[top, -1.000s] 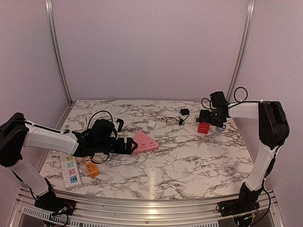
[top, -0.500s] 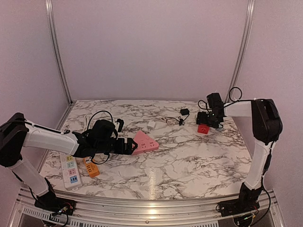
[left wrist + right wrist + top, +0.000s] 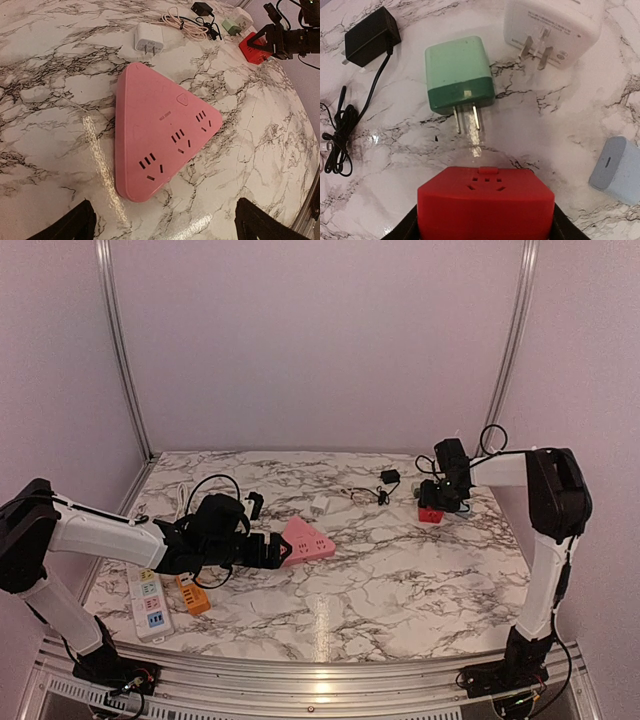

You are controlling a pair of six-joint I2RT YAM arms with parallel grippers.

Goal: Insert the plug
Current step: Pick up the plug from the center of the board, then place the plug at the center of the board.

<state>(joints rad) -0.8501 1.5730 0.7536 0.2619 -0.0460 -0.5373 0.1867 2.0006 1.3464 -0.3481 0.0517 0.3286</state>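
The right gripper [image 3: 433, 505] sat at about two o'clock on the marble table [image 3: 400, 580], clenched on the red cube [image 3: 485, 205]. In its wrist view a black finger [image 3: 407, 227] lay against each flank of the cube, with no gap that I could make out, though only slivers of them showed. The cube rested on the table, its socket holes facing the camera.

Seen from that wrist, a green plug [image 3: 460, 75] lay flat at twelve o'clock from the cube, just beyond it, with its two prongs pointing back to six. A white charger [image 3: 552, 25] lay at one o'clock, a pale blue one [image 3: 617, 170] at three, and a black adapter [image 3: 370, 35] with its cord at eleven.

The left gripper [image 3: 272, 550] was released, with its jaws spread wide. They stood low at nine o'clock of the table's centre, just short of the pink power strip [image 3: 160, 130] and not touching it. The triangular strip lay flat, sockets up. Another white charger [image 3: 149, 39] lay at twelve o'clock from it, beside a coiled cable [image 3: 182, 22]. A white power strip [image 3: 148, 598] and an orange block [image 3: 192, 595] lay at the table's eight o'clock edge.
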